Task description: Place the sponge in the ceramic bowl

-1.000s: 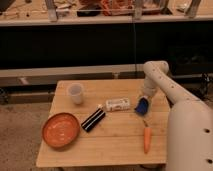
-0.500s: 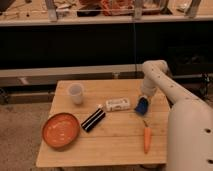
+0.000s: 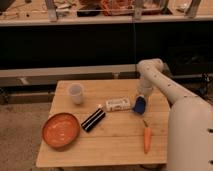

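Table (image 3: 120,142): wooden top filling the lower half of the frame.
Ceramic bowl (image 3: 61,131): lower left of the frame, on the table, well apart from the sponge; I see nothing inside it.
Black ribbed bar (image 3: 93,120) and white tube (image 3: 118,104): 2 things lying between the bowl and the sponge.
Sponge (image 3: 140,105): right of centre, just right of the tube, tilted, not in the bowl.
Gripper (image 3: 144,94): mine, right of centre, directly over the sponge and at or near its top. It is shut to a narrow gap; I cannot tell whether it has hold.
Handling: I judge the sponge light, soft and squashy, neither fragile nor slippery. I would grip it mid-block across its narrow width.
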